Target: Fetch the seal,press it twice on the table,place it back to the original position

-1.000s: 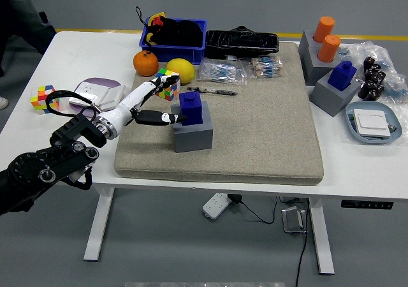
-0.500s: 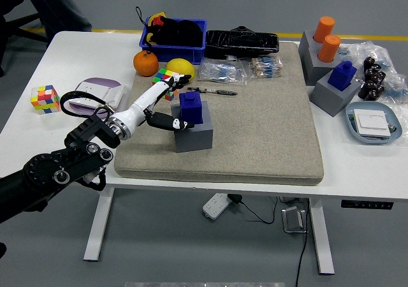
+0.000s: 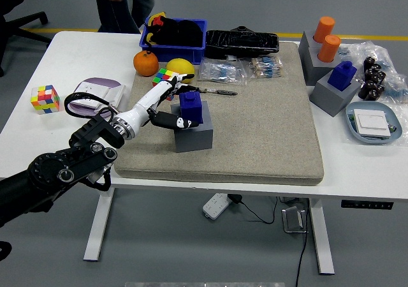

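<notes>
While the blue seal sits upright in its grey holder on the beige mat covering the white surface, the left robot hand reaches it with fingers spread, thumb touching its side, no firm grip evident.

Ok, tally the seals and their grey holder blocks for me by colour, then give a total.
Blue seals: 2, one at the left hand, one on the right.
Orange seals: 2.
Grey holder blocks: 3.
Total: 7.
</notes>
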Robot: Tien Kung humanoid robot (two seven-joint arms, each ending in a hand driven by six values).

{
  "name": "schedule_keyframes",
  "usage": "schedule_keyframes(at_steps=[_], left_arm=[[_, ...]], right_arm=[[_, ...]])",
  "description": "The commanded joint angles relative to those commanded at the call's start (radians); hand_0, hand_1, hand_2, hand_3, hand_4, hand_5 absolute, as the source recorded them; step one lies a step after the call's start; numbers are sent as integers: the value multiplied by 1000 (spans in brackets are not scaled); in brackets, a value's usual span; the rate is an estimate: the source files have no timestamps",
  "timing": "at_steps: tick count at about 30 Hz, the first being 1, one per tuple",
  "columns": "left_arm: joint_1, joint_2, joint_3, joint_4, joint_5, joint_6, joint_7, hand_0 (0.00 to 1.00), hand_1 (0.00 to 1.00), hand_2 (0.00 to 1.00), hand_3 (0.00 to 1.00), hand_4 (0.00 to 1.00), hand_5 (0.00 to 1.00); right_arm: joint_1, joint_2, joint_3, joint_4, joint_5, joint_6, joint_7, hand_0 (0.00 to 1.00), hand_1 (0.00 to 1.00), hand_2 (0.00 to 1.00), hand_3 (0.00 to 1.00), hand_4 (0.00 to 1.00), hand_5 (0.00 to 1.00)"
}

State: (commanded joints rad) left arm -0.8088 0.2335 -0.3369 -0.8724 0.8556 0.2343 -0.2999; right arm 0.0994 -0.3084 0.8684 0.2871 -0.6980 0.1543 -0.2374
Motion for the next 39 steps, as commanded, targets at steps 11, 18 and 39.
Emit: schedule_keyframes(at_steps=[11,18,39], left_arm=[[-1,-6,15,17,-16,5,4,776,738,707,848,910,2],[-2,-8,24,18,-13,7,15,745,697,661,796,824,2],[-5,-15,18,18,-13,56,-6,623,522,481,585,698,2]], right_arm=[[0,-2,-11,0,4,0,0,864,780,737,743,797,570],[0,-3,-12,1,5,0,0,864,780,736,743,797,569],[-4,-1,-8,0,4,-1,2,864,779,736,742,797,569]])
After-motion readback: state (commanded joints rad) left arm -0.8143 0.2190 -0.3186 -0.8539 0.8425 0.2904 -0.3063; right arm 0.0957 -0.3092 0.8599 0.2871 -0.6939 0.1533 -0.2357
